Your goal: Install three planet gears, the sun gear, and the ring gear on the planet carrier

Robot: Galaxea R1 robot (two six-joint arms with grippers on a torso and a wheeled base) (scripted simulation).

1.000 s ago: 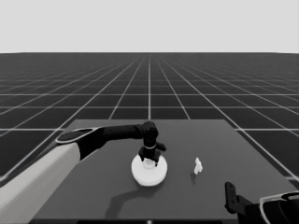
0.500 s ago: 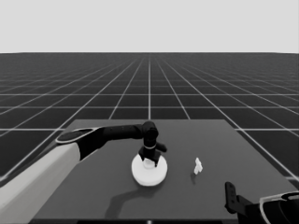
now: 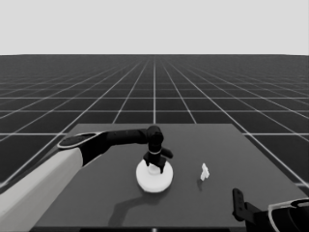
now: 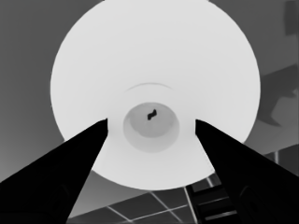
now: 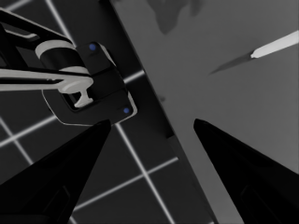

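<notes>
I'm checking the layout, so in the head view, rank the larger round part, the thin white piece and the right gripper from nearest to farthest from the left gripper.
1. larger round part: directly beneath the left gripper, mid-table.
2. thin white piece: off to the right.
3. right gripper: parked at the table's near right corner.

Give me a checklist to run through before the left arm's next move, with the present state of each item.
1. Left gripper centred over the larger round part: ok, the fingers straddle its raised hub in the left wrist view.
2. Fingers touching the hub: cannot tell; a gap shows on both sides.
3. Gears and smaller round part beneath: cannot tell, hidden.
4. Larger round part lying flat: ok, as far as the head view shows.
5. Thin white piece out of the way: ok, apart, toward the right.
6. Right gripper parked at the near right corner: ok.
</notes>
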